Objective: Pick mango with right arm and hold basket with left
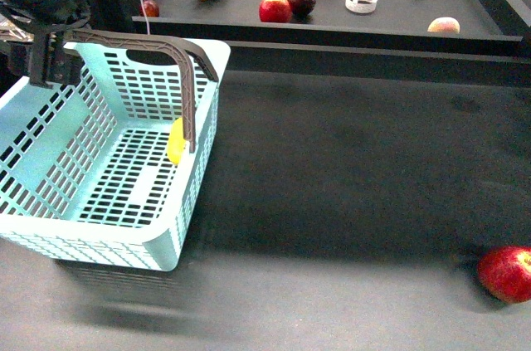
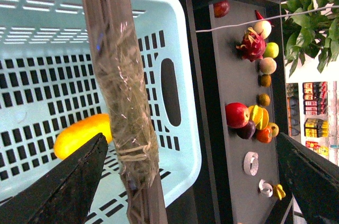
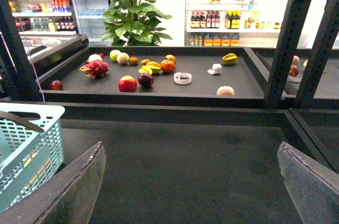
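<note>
The mango [image 1: 176,142] lies inside the light blue basket [image 1: 50,226], on its floor near the far wall, partly hidden by the brown handle [image 1: 189,94]. The left gripper [image 1: 46,60] is moving above the handle's top bar, and its jaws are open, not yet around it. The right gripper [image 3: 190,192] has its jaws wide apart over the dark tabletop [image 1: 348,193], holding nothing. A red apple [image 1: 506,273] sits alone near the tabletop's right edge.
</note>
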Tool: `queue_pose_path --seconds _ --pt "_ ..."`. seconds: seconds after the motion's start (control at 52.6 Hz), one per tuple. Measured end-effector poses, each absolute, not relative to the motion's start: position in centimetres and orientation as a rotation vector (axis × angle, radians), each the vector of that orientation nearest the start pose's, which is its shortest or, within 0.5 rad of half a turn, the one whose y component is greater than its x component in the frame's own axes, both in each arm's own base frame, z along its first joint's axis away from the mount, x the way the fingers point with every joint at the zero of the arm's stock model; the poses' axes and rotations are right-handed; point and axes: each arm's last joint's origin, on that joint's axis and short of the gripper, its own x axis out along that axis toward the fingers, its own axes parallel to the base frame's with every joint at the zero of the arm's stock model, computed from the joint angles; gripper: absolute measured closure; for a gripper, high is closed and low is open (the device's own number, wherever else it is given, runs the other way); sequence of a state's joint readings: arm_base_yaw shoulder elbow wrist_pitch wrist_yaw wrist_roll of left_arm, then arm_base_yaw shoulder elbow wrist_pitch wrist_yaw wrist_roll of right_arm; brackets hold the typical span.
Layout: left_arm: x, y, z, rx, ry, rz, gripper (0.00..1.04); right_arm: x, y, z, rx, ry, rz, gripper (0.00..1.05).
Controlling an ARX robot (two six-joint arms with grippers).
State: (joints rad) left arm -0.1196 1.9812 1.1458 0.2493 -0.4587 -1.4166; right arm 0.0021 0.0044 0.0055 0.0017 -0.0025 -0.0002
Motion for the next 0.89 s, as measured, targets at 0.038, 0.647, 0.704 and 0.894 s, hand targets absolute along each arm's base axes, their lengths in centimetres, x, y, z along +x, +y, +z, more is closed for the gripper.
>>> queue_pose_path --seconds 0.038,0.647,0.704,0.894 --pt "40.5 -3.4 15.7 -1.184 0.217 0.659 0.08 9.8 0.0 16.5 0.000 -0.003 0.005 0.08" --pt "27.0 -2.6 20.5 -0.925 -0.004 0.662 0.08 9.8 0.0 16.5 0.000 -0.003 0.005 0.08" --pt "26.3 -2.4 20.7 -0.907 -0.027 0.671 0.08 9.8 0.0 16.5 0.000 -0.003 0.005 0.08" --pt "25.5 -2.4 21.6 -0.877 -0.056 0.688 0.08 9.8 0.0 16.5 0.000 -0.003 0.004 0.08"
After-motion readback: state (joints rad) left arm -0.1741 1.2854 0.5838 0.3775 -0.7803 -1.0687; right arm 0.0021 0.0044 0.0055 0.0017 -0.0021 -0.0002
